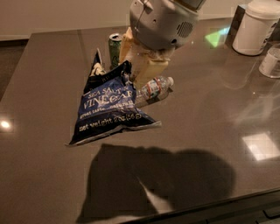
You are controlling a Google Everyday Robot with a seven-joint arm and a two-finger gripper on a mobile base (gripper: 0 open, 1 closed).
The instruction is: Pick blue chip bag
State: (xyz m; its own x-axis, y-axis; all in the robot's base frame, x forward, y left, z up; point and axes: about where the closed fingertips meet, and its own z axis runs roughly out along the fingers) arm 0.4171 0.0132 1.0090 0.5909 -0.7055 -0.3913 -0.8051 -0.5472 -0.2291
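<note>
Aloft, gripper [132, 77] pinching blue chip bag [109, 110]

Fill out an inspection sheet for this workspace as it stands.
Surface: dark glossy table, with reflections and a large shadow on it.
Job's things: blue chip bag, hanging by its top corner, apparently off the table.
Clutter: green can upright behind the bag; small water bottle lying beside the bag; white canister and pale container at the far right.
Grippers: claw shut on the bag's top corner, above the table.
Cables: nothing seen.
Surroundings: light wall behind the table.
</note>
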